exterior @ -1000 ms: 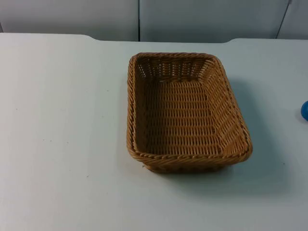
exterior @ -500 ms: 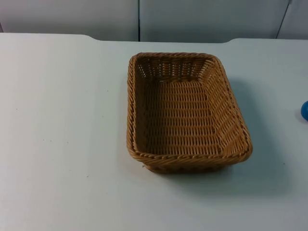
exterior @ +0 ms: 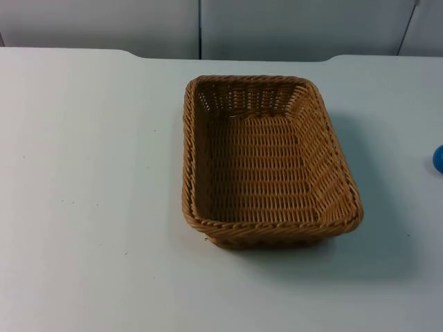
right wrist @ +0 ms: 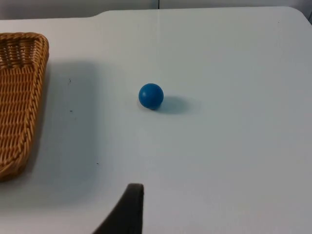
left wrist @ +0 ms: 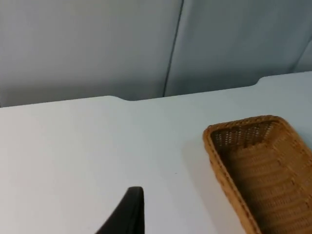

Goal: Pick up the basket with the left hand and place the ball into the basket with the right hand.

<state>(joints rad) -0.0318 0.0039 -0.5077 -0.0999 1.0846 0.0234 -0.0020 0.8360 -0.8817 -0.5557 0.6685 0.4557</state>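
A rectangular brown wicker basket [exterior: 185, 159] stands on the white table, a little right of the middle, with nothing inside it. A small blue ball [exterior: 439, 159] rests on the table at the far right edge of the top view, well apart from the basket. From the left wrist, the basket [left wrist: 222, 163] lies ahead and to one side of my left gripper [left wrist: 129, 214], which hangs above bare table. From the right wrist, the ball [right wrist: 150, 95] sits ahead of my right gripper [right wrist: 129, 212], with the basket's rim [right wrist: 41, 68] off to the side. Both arms wait, held back.
The grey partition wall [exterior: 201, 28] closes off the table's far edge. White table [exterior: 90, 173] stretches wide to the left of the basket and in front of it.
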